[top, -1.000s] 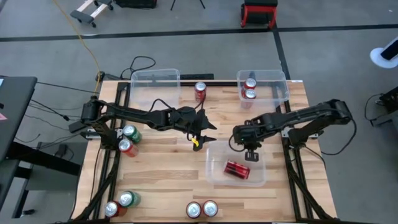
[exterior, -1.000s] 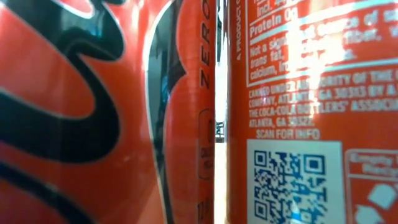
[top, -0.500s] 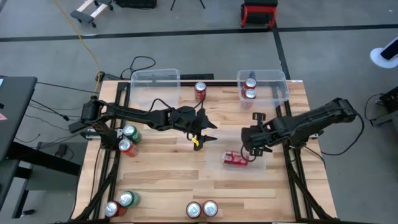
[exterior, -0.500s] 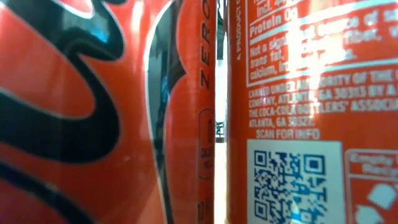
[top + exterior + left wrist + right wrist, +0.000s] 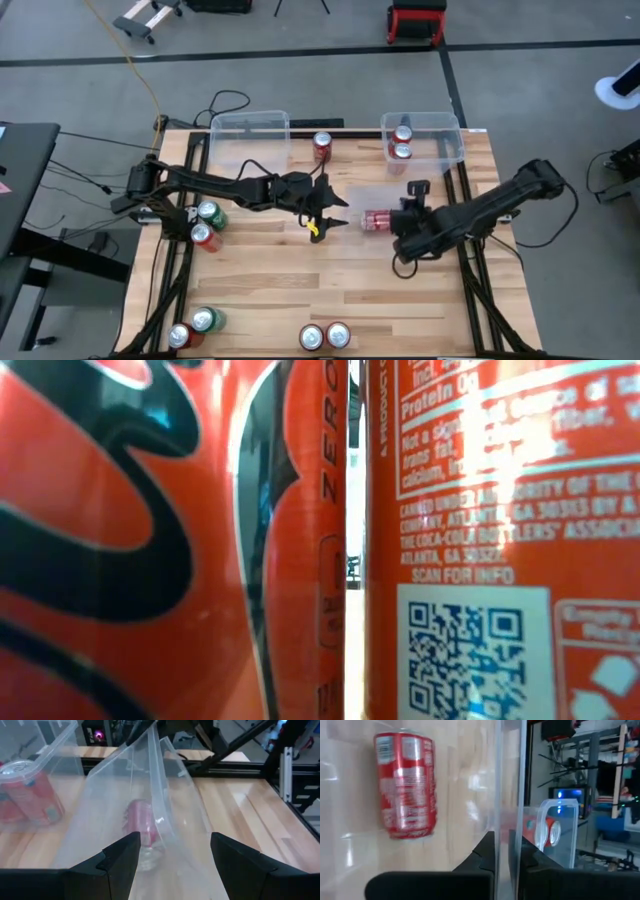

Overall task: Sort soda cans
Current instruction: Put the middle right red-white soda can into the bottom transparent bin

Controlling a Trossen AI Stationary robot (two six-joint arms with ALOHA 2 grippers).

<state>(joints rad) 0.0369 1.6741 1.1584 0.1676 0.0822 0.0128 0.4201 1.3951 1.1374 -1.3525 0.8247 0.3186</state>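
A clear bin (image 5: 372,203) stands tipped steeply near the table's middle right. A red soda can (image 5: 378,220) lies on its side inside it, also seen in the right wrist view (image 5: 405,785) and the left wrist view (image 5: 143,822). My right gripper (image 5: 402,222) is shut on the bin. My left gripper (image 5: 330,212) hangs open just left of the bin, touching nothing. Two red cans (image 5: 401,143) stand in the far right bin (image 5: 445,135). Two red cans (image 5: 150,540) fill the low view. My right gripper pinches the tipped bin's clear wall (image 5: 510,795) at its rim between the two fingers, the wall's edge running up out of the gap. The bin is tilted onto its side, with the red can lying against its lower inner face.
An empty clear bin (image 5: 250,133) sits far left, a red can (image 5: 322,146) beside it. A green and a red can (image 5: 207,225) stand at the left, another such pair (image 5: 195,325) near left, two red cans (image 5: 325,336) at the near edge.
My right gripper has swung toward the table's far edge and rolled, staying shut on the bin. The bin, which lay flat toward the near right, has been tipped up onto its side and carried farther back, and the red can inside has shifted with it.
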